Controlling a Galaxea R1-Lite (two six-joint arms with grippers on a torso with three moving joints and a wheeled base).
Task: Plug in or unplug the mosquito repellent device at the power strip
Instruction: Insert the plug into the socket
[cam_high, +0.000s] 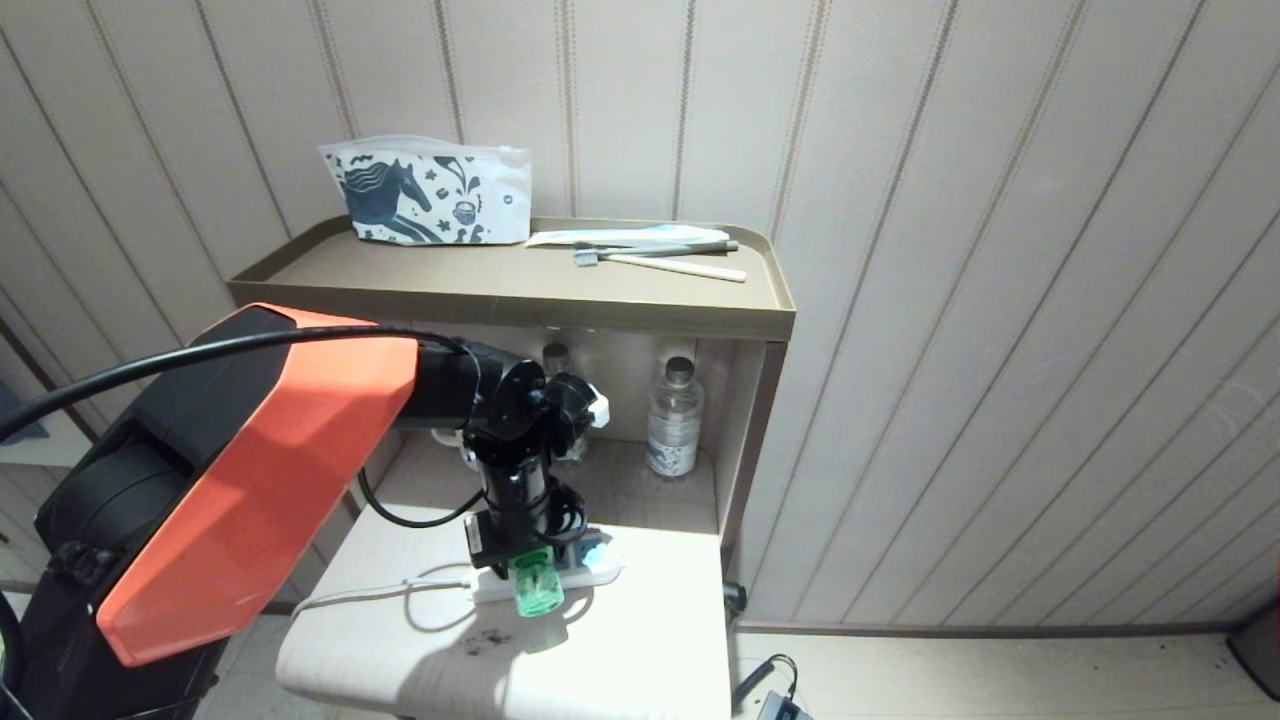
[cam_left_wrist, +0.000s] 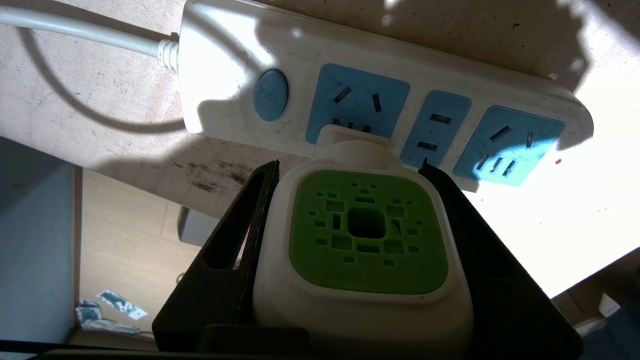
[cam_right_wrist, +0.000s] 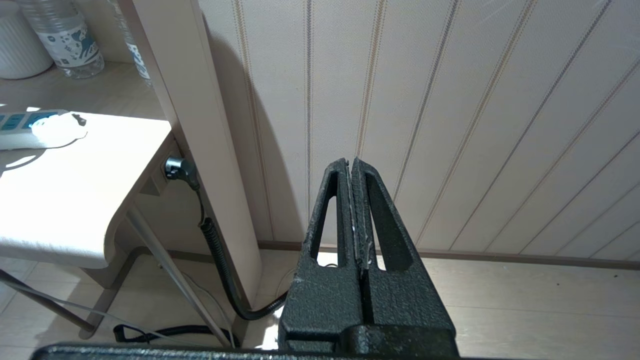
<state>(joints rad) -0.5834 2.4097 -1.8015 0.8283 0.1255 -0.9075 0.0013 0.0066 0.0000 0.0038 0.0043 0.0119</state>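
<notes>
My left gripper (cam_high: 525, 562) points down over the low white table, shut on the mosquito repellent device (cam_left_wrist: 367, 235). Both black fingers (cam_left_wrist: 235, 250) press the sides of its white body. The device's green vented top faces the wrist camera, and its translucent green bottle (cam_high: 538, 592) sticks out toward me. The device's plug end sits against the first light-blue socket of the power strip (cam_left_wrist: 300, 55), beside the round switch (cam_left_wrist: 270, 95); the prongs are hidden. The strip (cam_high: 603, 573) lies across the table. My right gripper (cam_right_wrist: 350, 161) is shut and empty, hanging off to the table's right.
The strip's whitish cord (cam_high: 370, 595) loops off to the left. A water bottle (cam_high: 673, 420) stands in the open shelf behind the table. On the shelf top lie a printed pouch (cam_high: 430, 195) and a toothbrush (cam_high: 660, 262). A black corrugated cable (cam_right_wrist: 220, 260) runs down beside the cabinet.
</notes>
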